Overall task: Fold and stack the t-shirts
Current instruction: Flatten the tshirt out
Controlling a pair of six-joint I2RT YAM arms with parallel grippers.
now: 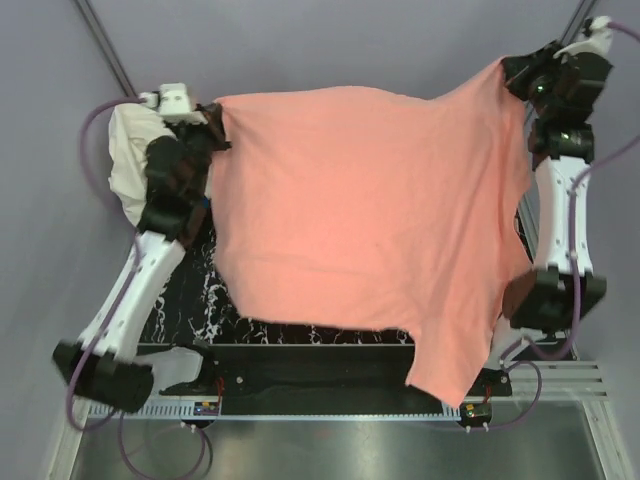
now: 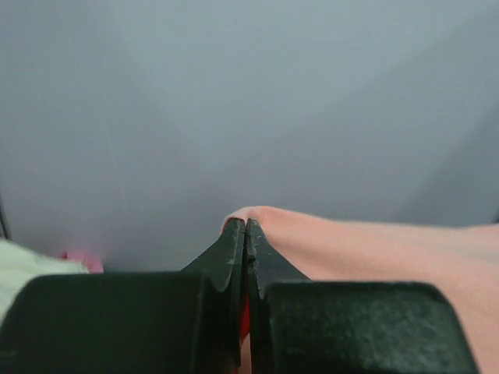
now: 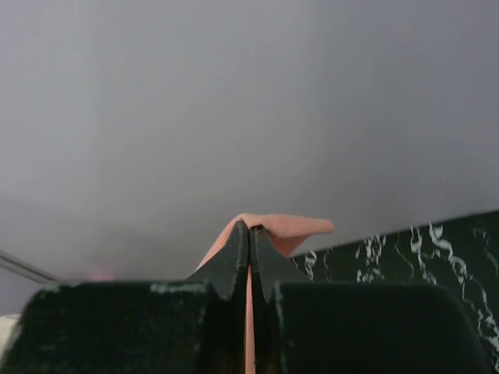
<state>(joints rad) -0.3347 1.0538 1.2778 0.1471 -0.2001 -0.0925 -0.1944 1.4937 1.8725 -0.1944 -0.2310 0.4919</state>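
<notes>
The salmon-pink t-shirt (image 1: 370, 220) hangs spread wide above the table, held up by both grippers at its far corners. My left gripper (image 1: 218, 128) is shut on its far left corner; the left wrist view shows the jaws (image 2: 246, 224) pinched on the cloth (image 2: 374, 249). My right gripper (image 1: 512, 75) is shut on the far right corner, seen pinched in the right wrist view (image 3: 249, 227) with a cloth tip (image 3: 296, 226) sticking out. A cream-white shirt (image 1: 130, 160) lies bunched at the far left behind the left arm. A bit of hot pink (image 2: 78, 259) shows beside it. The blue shirt is out of view.
The black marbled table top (image 1: 200, 300) shows under the hanging shirt, also in the right wrist view (image 3: 437, 249). A grey backdrop surrounds the table. A metal rail (image 1: 330, 410) runs along the near edge by the arm bases.
</notes>
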